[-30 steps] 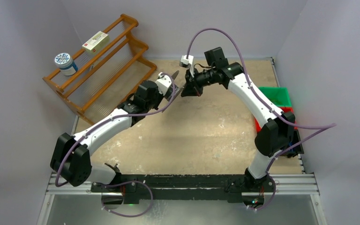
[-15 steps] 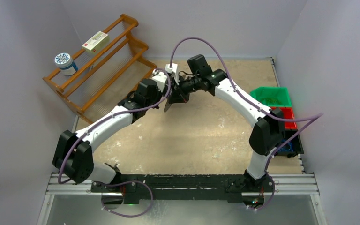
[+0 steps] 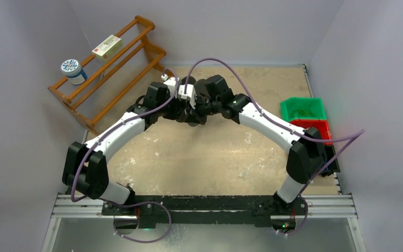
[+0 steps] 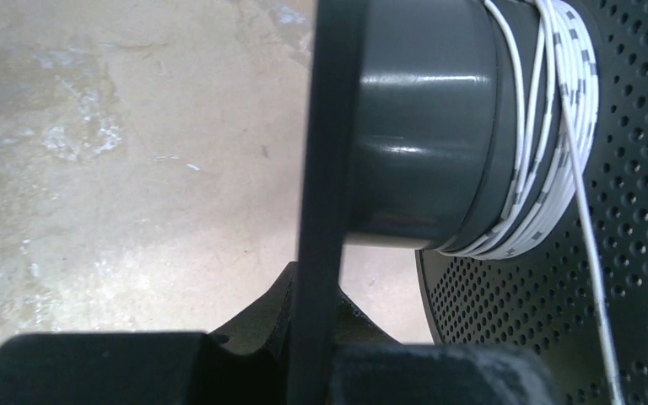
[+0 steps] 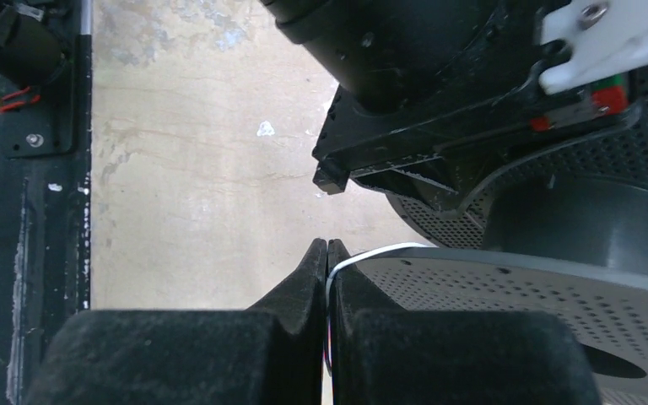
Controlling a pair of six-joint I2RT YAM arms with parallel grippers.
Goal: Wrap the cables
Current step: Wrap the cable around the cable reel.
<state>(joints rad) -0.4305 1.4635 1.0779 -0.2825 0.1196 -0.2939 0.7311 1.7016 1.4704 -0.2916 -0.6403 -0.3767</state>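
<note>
Two arms [image 3: 131, 128] meet over the far middle of a scuffed tan table [image 3: 204, 157], open surface nearer. The left claw [image 4: 312, 354] is clamped on the thin black rim of a spool [image 4: 422, 126]. Pale thread-thin cables [image 4: 553, 181] coil round its smooth grey drum; the closed right claw [image 5: 327, 257] pinches one strand.

Bystanders on the tan tabletop [image 3: 199, 157].
Wooden rack [image 3: 146, 23] stands far left, with a white carton [image 3: 107, 45] on its upper rails and a blue-patterned round tin [image 3: 72, 71] at its left end; green bin [image 3: 315, 101] and red bin [image 3: 317, 125] touch at the right edge.
</note>
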